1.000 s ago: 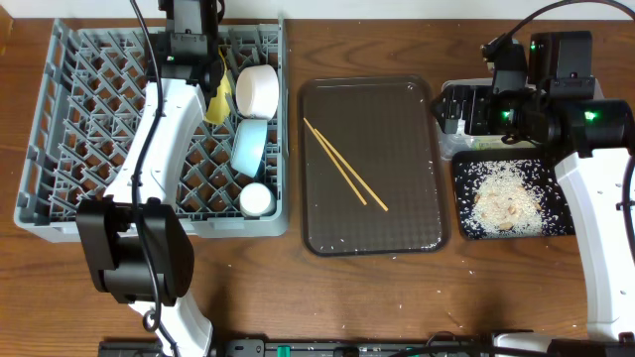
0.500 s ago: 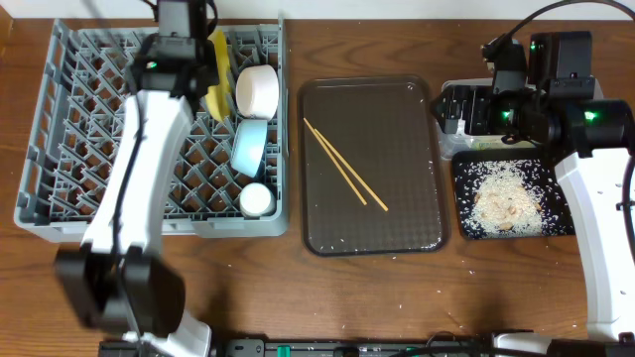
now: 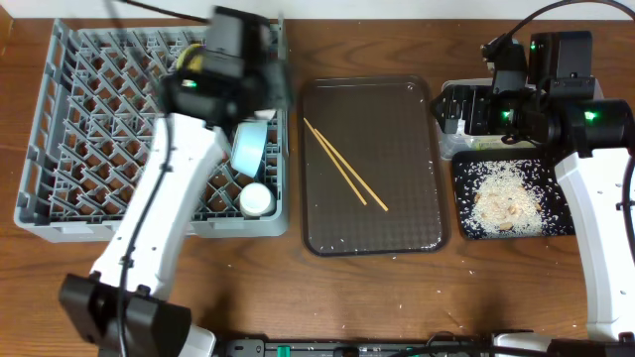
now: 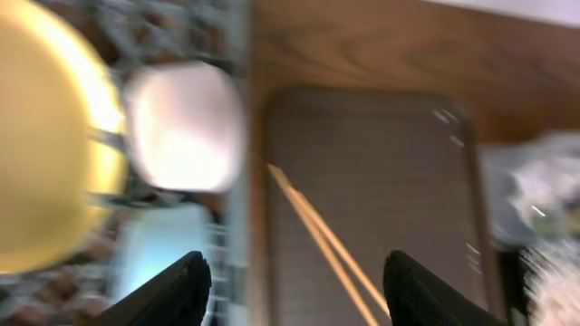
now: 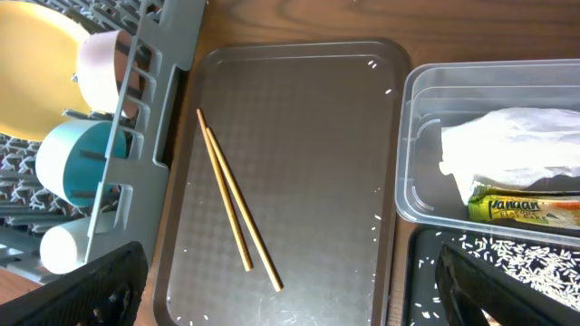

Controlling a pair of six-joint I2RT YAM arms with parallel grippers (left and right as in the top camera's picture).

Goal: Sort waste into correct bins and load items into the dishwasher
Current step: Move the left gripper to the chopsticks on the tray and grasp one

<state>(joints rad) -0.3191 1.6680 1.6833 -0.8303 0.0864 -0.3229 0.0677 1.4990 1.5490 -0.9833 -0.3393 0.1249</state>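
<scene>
The grey dishwasher rack (image 3: pixel 89 119) holds a yellow plate (image 4: pixel 45 154), a white bowl (image 4: pixel 181 127), a light-blue bowl (image 3: pixel 248 147) and a small pale cup (image 3: pixel 256 200) along its right side. Two chopsticks (image 3: pixel 344 164) lie side by side on the brown serving tray (image 3: pixel 397 129). My left gripper (image 4: pixel 294 267) is open and empty, over the rack's right edge, blurred by motion. Above the clear tub (image 5: pixel 426 190) my right gripper (image 3: pixel 461 109) stands wide open with nothing in it. In that tub lie a white napkin (image 5: pixel 512 145) and a wrapper (image 5: pixel 526 210).
A black tray (image 3: pixel 556 223) at the right holds rice and crumbs (image 3: pixel 506 193). Stray grains dot the brown tray's near end and the wooden table in front of it. The rack's left half shows only bare pegs.
My left gripper opened off the yellow plate, which stays upright in the rack, and swung right toward the rack's edge. The right arm has not moved.
</scene>
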